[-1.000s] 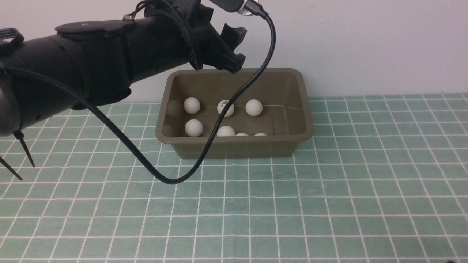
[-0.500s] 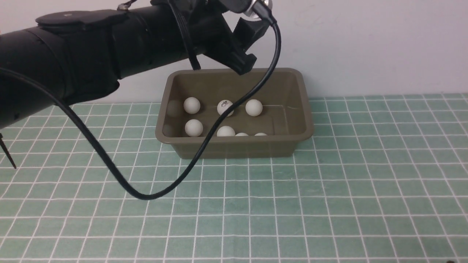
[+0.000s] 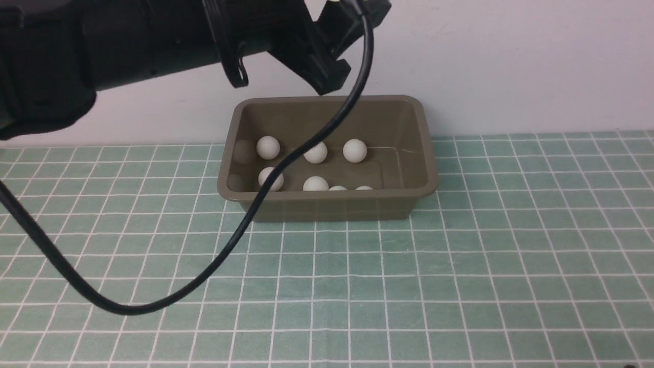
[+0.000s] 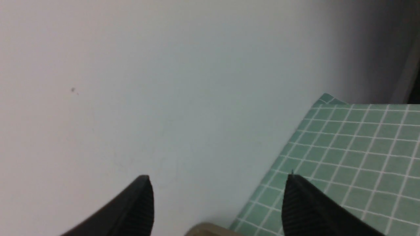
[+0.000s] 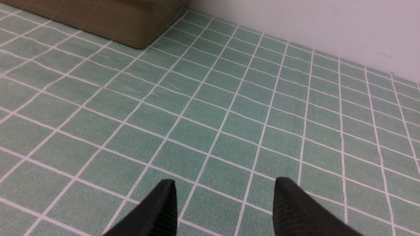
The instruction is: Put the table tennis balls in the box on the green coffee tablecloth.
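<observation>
Balls (image 3: 354, 150) lie inside box (image 3: 428, 168) on cloth (image 3: 460, 286). Left tool (image 4: 216, 196) above box, jaws apart, empty. Right tool (image 5: 223, 196) empty, jaws apart.

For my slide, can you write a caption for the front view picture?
Seven table tennis balls sit in the olive-brown box on the green checked tablecloth, with the left arm raised above.

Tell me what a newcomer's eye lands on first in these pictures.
First, the left arm, a big black mass across the top left of the front view, its cable looping down over the green coffee tablecloth. Next, the box against the back wall, with seven white table tennis balls inside.
</observation>
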You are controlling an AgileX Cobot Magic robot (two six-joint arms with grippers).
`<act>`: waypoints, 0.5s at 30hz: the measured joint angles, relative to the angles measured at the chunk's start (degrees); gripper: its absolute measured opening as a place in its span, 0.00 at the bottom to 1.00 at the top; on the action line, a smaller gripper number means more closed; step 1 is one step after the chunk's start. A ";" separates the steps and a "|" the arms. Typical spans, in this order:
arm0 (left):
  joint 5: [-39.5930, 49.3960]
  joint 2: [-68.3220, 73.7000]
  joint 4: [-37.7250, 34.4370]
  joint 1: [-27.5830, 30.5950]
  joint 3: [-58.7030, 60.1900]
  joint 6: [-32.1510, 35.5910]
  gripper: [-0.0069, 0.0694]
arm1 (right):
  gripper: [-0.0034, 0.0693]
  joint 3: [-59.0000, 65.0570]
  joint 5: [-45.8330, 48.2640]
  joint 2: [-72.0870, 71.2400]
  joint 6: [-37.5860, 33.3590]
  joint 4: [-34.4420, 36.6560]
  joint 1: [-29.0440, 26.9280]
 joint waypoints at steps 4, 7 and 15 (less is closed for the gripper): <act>2.24 -2.74 24.85 0.00 0.00 -33.86 0.71 | 0.56 0.00 0.00 0.00 0.00 -0.05 0.00; 7.73 -6.39 41.47 0.00 0.00 -53.13 0.71 | 0.56 0.00 0.00 0.00 0.00 -0.05 0.00; 25.92 -20.99 66.15 0.09 0.00 -78.93 0.71 | 0.56 0.00 0.00 0.00 0.00 -0.10 0.00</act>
